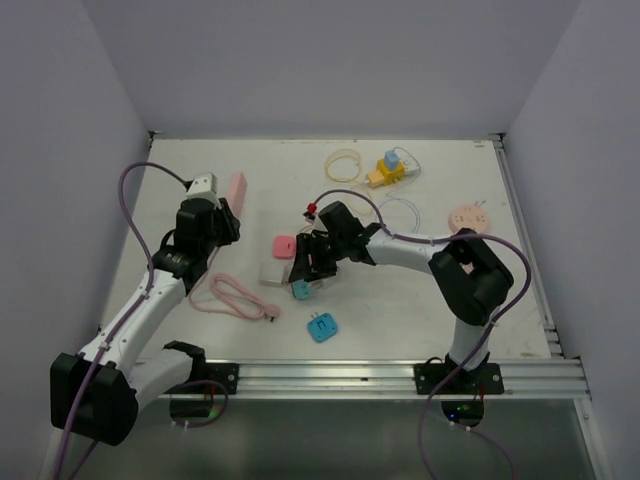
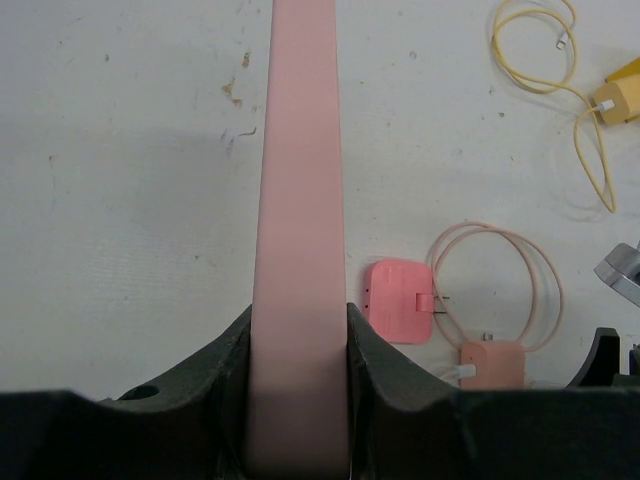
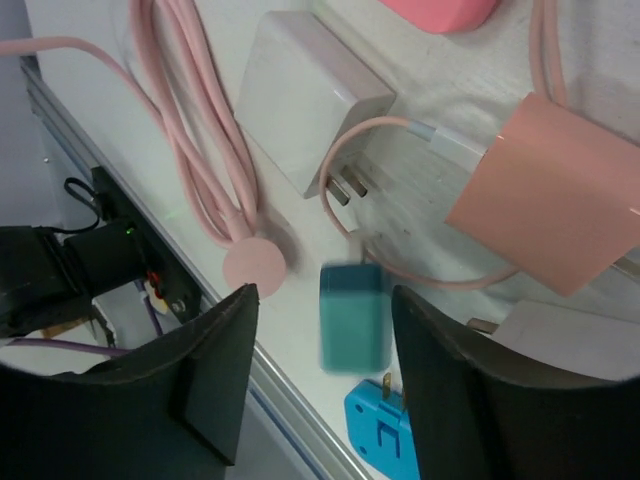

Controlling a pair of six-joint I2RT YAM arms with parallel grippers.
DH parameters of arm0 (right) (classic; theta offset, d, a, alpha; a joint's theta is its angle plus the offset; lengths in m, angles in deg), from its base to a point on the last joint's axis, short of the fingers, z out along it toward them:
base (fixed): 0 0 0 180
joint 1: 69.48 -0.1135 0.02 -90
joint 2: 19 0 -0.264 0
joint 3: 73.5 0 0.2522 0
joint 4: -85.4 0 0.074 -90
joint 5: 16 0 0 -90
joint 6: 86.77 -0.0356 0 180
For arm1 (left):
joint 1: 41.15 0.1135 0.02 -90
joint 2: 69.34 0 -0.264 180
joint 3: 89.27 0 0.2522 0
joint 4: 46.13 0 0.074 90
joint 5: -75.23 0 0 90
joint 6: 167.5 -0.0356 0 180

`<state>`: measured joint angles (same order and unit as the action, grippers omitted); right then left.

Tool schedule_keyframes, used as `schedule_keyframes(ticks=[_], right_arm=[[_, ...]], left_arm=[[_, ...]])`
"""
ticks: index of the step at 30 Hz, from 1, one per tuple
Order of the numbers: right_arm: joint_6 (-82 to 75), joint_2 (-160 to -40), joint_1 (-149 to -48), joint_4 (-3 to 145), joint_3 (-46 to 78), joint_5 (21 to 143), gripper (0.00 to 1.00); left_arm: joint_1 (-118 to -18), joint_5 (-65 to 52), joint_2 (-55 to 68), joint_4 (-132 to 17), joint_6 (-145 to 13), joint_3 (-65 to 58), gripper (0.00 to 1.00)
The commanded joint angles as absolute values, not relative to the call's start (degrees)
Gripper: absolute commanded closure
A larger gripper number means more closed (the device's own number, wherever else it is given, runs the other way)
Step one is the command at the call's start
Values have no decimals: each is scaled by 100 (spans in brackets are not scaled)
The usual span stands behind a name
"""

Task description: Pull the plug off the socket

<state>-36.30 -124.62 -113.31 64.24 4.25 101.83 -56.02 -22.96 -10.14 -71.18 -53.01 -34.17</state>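
On the left side, the left claw is pinching the long pink socket strip. Its two fingers press on both sides of the strip, and the strip points away from the claw over the white table. I see no plug in the part of the strip that shows.

Next comes a loose pink cable lying on the table, with a white charger block just beside it.

Near the middle, the right claw is spread apart. The teal plug sits between its fingers. It looks blurry, and there is a gap on one side, so I think the claw is letting it go. The teal plug is well apart from the pink socket strip.

So I think the main job is done: the plug is off the socket. What is left is small. The plug has to come to rest on the table, and the left claw can put the strip down.

A bright blue plug lies close to the front edge.

Far on the right and at the back is a yellow socket block with a little blue plug stuck on it. No claw is near it.

I see no box, bowl or tray anywhere, so nothing is inside anything.
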Motion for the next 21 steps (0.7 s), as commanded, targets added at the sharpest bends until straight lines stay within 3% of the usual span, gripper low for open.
schedule_keyframes(ticks=[1,4,11,17,21], right_arm=[[-3298,-12307,-11334,6128,697,9817,39],[-3167,-12184,-11334,5969,714,9589,29],[-2728,-11472,-11334,5706,706,9105,27],[-2472,-10453,-11333,5644,302,8429,22],[-2393,-9838,-11316,5687,-180,7858,22]], left_arm=[[-5451,-2101,-1081,-6719,-5377,-3420,100],[-5389,-2022,-1081,-6701,-5324,-3455,100],[-5161,-1891,-897,-6596,-5280,-3526,100],[-4257,-1504,-143,-6323,-5254,-3175,100],[-3309,-1301,544,-6559,-5219,-2142,100]])
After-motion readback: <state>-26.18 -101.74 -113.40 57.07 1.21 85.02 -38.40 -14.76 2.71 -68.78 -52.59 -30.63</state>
